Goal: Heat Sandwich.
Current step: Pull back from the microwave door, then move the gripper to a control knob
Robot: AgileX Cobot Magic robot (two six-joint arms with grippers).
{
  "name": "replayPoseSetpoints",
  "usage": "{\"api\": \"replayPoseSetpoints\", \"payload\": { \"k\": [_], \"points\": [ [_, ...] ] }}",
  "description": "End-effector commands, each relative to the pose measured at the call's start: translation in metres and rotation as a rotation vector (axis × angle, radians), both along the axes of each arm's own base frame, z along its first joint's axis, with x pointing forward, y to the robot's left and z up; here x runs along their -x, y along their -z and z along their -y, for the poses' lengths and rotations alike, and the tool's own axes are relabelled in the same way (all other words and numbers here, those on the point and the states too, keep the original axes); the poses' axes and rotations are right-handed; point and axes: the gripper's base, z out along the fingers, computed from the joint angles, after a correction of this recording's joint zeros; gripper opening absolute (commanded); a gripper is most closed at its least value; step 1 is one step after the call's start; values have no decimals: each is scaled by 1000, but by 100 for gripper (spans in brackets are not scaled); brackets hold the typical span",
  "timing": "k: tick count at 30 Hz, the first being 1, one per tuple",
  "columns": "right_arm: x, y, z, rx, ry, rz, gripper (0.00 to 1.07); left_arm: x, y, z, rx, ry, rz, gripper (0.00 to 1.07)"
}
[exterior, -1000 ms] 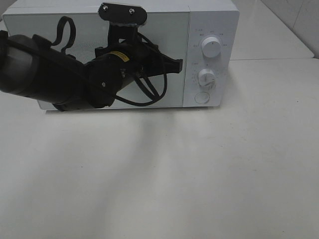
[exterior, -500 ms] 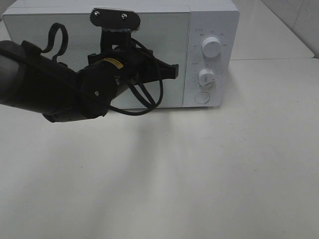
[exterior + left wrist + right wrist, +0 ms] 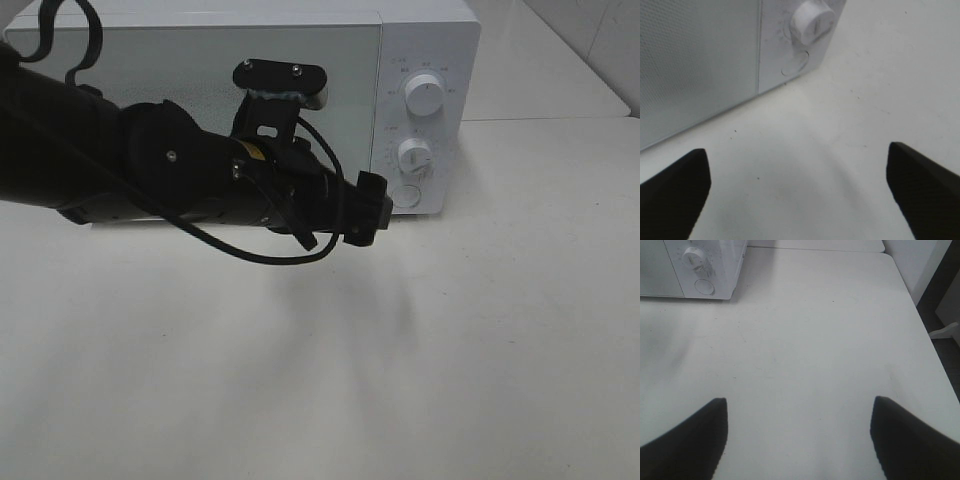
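Observation:
The sandwich and its pink plate show in no view. The white microwave point(image 3: 430, 40) stands at the back of the table with its door point(image 3: 150, 60) shut. My left gripper point(image 3: 368, 208) is open and empty, reaching across the door's lower right corner, just left of the round button point(image 3: 405, 196). In the left wrist view the gripper point(image 3: 800, 195) is spread wide above the bare table, facing the button point(image 3: 795, 62) and the lower knob point(image 3: 812, 22). My right gripper point(image 3: 797, 440) is open and empty over the table, right of the microwave point(image 3: 715, 260).
The control panel has an upper knob point(image 3: 424, 97) and a lower knob point(image 3: 413, 155). The white table point(image 3: 450, 350) spreads in front; its right edge point(image 3: 930, 335) drops off to the floor. A second table surface point(image 3: 540, 70) lies behind.
My left arm has swung down and to the right, from in front of the door's middle to the door's lower right corner beside the round button. The door stays shut.

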Motion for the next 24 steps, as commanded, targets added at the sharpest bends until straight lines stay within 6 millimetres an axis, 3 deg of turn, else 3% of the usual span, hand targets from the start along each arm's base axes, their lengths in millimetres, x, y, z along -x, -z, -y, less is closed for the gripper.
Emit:
{"api": "replayPoseSetpoints", "payload": {
  "k": [1, 4, 10, 11, 15, 16, 24],
  "points": [
    [3, 0, 0, -7, 11, 38, 76, 16, -3, -3, -83, 121, -110, 98],
    [3, 0, 0, -7, 11, 38, 76, 22, -5, -7, -137, 181, -149, 97],
    [3, 0, 0, -7, 11, 38, 76, 26, -21, -36, -222, 232, -289, 97],
    [3, 0, 0, -7, 11, 38, 76, 23, -28, -51, -233, 218, -344, 97],
    [3, 0, 0, -7, 11, 38, 76, 19, -36, -73, -241, 190, -413, 97],
    [3, 0, 0, -7, 11, 38, 76, 15, -42, -90, -241, 160, -454, 97],
    [3, 0, 0, -7, 11, 38, 76, 3, -64, -145, -221, 39, -506, 97]
  ]
}}
